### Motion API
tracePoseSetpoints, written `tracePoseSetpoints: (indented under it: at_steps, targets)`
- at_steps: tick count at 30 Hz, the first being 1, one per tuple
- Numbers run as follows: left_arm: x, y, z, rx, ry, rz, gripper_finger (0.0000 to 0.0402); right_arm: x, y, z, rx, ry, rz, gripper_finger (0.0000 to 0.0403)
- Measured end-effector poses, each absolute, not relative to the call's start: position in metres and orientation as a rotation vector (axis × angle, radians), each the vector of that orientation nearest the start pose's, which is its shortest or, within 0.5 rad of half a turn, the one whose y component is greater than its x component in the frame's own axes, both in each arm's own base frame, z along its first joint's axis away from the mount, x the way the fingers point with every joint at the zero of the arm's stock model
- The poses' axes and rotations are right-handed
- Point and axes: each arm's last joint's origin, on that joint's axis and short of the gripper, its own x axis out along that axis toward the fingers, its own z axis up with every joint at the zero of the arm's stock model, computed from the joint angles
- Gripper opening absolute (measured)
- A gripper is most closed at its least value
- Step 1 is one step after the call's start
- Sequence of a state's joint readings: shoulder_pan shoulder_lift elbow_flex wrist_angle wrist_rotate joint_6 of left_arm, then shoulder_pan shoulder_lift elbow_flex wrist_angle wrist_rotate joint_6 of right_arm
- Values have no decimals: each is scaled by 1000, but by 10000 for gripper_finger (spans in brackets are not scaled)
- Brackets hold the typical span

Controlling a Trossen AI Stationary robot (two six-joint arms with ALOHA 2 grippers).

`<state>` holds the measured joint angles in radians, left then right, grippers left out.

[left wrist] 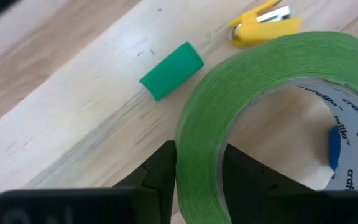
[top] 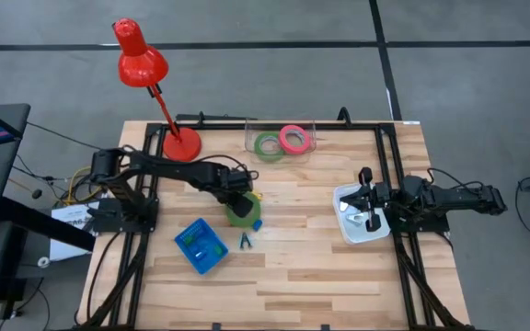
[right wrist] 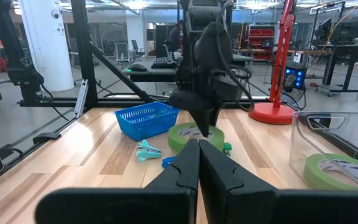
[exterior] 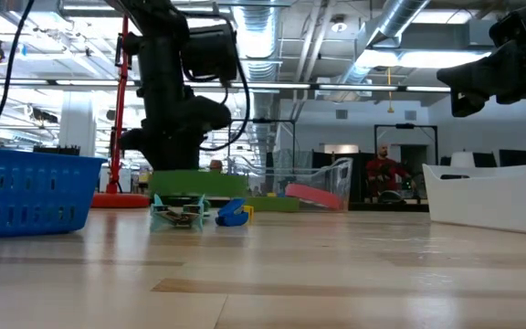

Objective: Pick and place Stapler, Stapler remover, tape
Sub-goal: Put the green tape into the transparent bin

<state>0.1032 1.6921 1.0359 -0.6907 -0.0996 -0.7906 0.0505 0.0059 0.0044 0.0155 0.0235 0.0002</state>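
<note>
Green tape (left wrist: 253,93) core reads "craftzilla" (partly cut off).

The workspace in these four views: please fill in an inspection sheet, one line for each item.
Surface: wooden table, bare at the front.
Job's things: green tape roll at the centre; second green tape roll and pink tape roll in the clear bin at the back.
Clutter: blue basket, small teal piece, green cylinder, yellow piece, white tray, red lamp.
Grippers: left gripper astride the wall of the central green roll; right gripper shut, over the white tray.
Cables: bundle off the table's left edge.
Surroundings: a person far behind.
</note>
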Motion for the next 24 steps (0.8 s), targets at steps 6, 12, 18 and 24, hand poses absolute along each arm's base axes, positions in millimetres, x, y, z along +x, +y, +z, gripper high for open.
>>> tracePoseSetpoints:
  at_steps: [6,12,18,24]
  targets:
    - [299,34,181,-671,1167,678,95,98,4,166,1,-14,27,0]
    - [293,38,204,-637,1083,619,94,98,4,166,1,-14,27,0]
    - [291,54,230,-528,992,544,94,98,4,166,1,-14,27,0]
    - [299,77,259,-424,905,508,94,98,4,166,1,-14,27,0]
